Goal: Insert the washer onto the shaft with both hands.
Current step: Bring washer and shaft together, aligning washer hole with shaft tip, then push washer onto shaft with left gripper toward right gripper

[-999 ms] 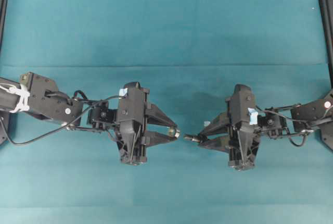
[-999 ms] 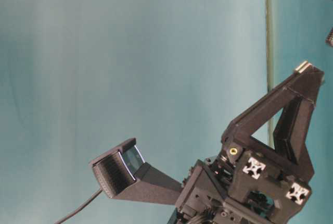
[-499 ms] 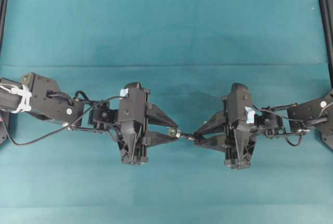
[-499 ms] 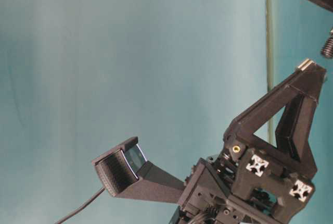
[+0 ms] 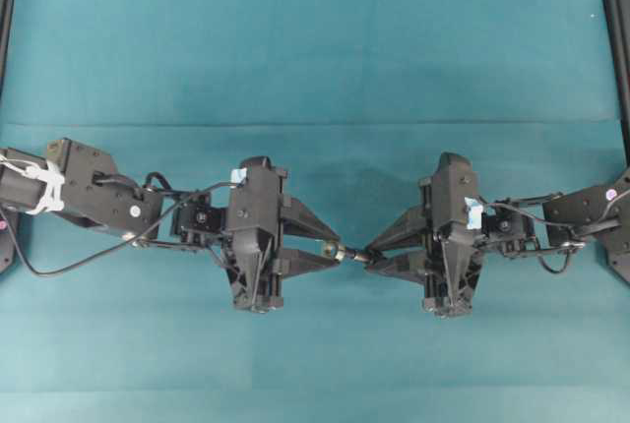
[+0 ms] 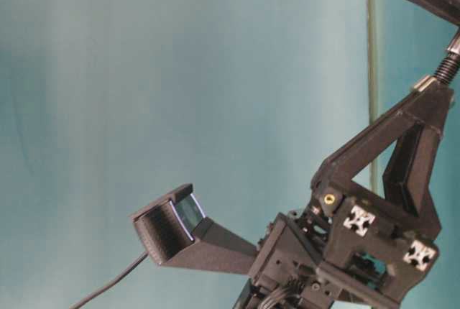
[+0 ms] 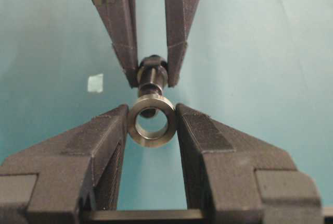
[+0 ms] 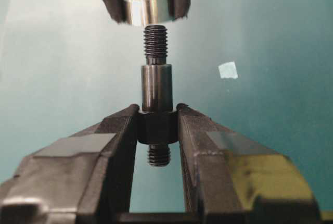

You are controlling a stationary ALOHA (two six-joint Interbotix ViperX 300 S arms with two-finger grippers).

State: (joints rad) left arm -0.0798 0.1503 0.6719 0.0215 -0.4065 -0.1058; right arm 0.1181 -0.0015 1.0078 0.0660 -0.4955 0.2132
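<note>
Two sets of fingers, the left [image 7: 152,125] partly open around the washer [image 7: 151,120] and the right [image 8: 156,127] pinched tight on the shaft [image 8: 156,86], have closed the earlier gap above mid-bench, so the threaded tip now meets the hole, ready for insertion.

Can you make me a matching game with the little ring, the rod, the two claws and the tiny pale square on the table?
Things:
1. washer
2. shaft
3. left gripper
4. scrap of pale tape

States:
A. lying flat on the teal table cover, touching nothing
B. shut on the ring, pinching its outer rim
C. held by its dark collar, threaded tip pointing at the ring
D. a shiny ring, its hole facing the threaded tip

Pairs: 1-D, 2-C, 3-B, 4-A

The right gripper is the one holding the shaft.
</note>
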